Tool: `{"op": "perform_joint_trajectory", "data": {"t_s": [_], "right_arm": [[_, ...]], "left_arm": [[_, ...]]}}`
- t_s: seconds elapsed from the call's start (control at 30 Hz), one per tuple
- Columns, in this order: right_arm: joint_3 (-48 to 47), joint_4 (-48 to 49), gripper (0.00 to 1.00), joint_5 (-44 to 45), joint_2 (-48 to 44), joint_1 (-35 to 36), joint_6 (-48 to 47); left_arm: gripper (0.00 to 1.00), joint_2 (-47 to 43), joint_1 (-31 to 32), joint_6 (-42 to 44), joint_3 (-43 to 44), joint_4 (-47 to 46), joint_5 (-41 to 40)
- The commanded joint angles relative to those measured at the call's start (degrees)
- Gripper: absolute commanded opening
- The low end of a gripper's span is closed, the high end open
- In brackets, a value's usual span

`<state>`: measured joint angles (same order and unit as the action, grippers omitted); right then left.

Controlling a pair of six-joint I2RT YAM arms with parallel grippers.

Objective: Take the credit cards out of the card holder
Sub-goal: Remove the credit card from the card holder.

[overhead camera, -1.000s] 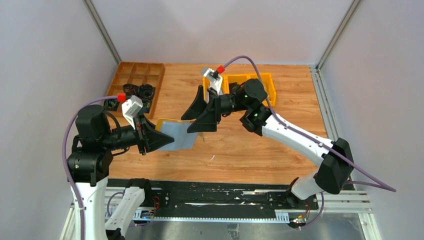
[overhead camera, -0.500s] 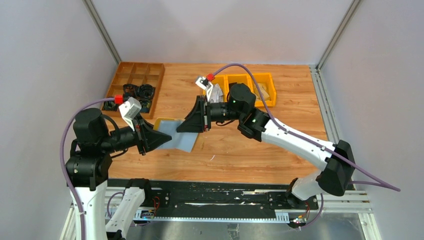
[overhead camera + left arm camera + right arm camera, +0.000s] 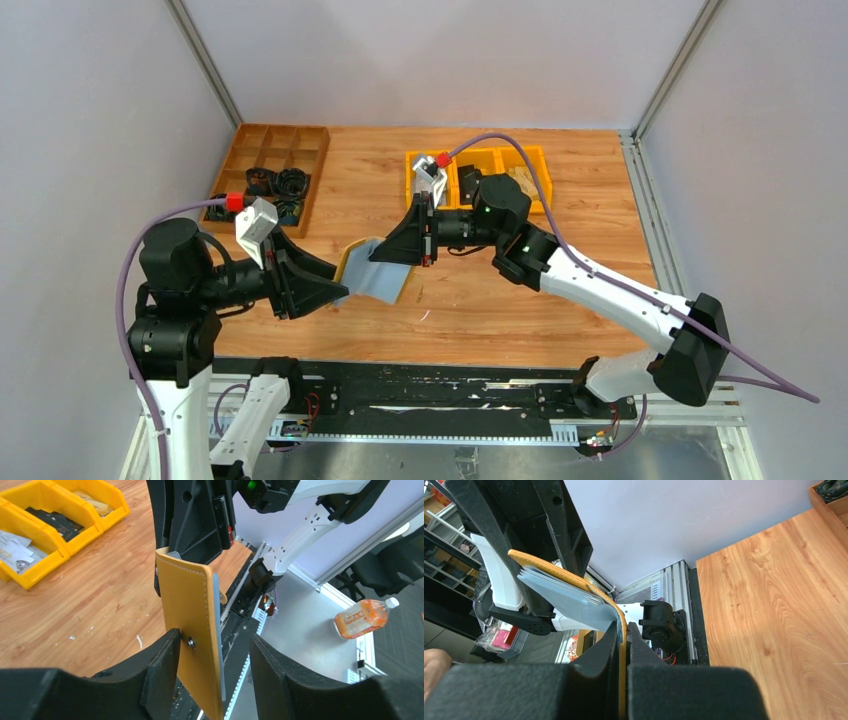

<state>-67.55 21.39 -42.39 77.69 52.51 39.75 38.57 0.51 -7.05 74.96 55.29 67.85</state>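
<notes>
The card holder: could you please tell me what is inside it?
Inside the card holder, stacked grey-blue sleeves show, their edges fanned out. Whether any cards sit in them cannot be seen, because the sleeves themselves cover that.

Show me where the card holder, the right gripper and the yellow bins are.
card holder [image 3: 192, 615], left wrist view, mustard outer face.
right gripper [image 3: 623, 630], right wrist view, midway between fingertips.
yellow bins [image 3: 42, 572], left wrist view, front wall.
</notes>
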Motion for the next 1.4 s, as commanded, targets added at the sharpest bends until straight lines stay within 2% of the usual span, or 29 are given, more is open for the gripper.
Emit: {"op": "perform_joint_trajectory", "data": {"t_s": [0.0, 0.2, 0.37, 0.43, 0.57, 0.63, 0.97, 1.07, 1.13, 1.2, 1.27, 1.37], "right_arm": [[1.7, 2.3, 0.00, -1.5, -3.2, -1.4, -2.2], [2.0, 3.4, 0.00, -3.3, -4.3, -1.4, -1.8], [1.7, 4.9, 0.00, -4.7, -4.3, -1.4, -0.6], [1.5, 5.4, 0.00, -5.0, -4.2, -1.3, -0.2], [0.4, 5.2, 0.00, -5.3, -3.4, -0.4, 0.1], [-0.2, 4.7, 0.00, -5.2, -3.0, 0.0, 0.0], [-1.6, 2.3, 0.00, -4.5, -2.4, 0.7, -1.5], [-1.7, 1.6, 0.00, -4.2, -2.5, 0.7, -2.0], [-2.0, 1.6, 0.00, -4.2, -2.3, 0.7, -1.9], [-2.2, 1.7, 0.00, -4.4, -2.3, 0.8, -1.7], [-2.3, 1.7, 0.00, -4.4, -2.3, 0.9, -1.8], [-2.7, 1.5, 0.00, -4.5, -2.1, 1.4, -2.0]], "left_arm": [[0.39, 0.6, 0.2, -2.4, 1.8, -0.5, 5.2], [0.22, 0.3, 0.2, -3.6, 0.6, -3.0, 1.4], [0.14, -0.8, 0.2, -4.7, 0.3, -5.1, -5.4], [0.19, -1.5, 0.2, -5.0, 0.1, -6.0, -7.5], [0.47, -2.4, 0.2, -7.4, -1.8, -8.0, -6.4], [0.54, -2.9, 0.2, -8.0, -3.1, -8.2, -3.2], [0.56, -3.9, 0.2, -8.7, -4.0, -8.3, 6.8], [0.60, -4.3, 0.2, -8.9, -3.6, -8.6, 8.2], [0.63, -4.9, 0.2, -9.4, -3.8, -9.6, 7.5], [0.73, -5.4, 0.2, -9.6, -4.2, -10.0, 6.1], [0.75, -5.7, 0.2, -9.2, -4.3, -10.1, 3.8], [0.74, -5.6, 0.2, -7.9, -4.2, -9.2, -5.8]]}}
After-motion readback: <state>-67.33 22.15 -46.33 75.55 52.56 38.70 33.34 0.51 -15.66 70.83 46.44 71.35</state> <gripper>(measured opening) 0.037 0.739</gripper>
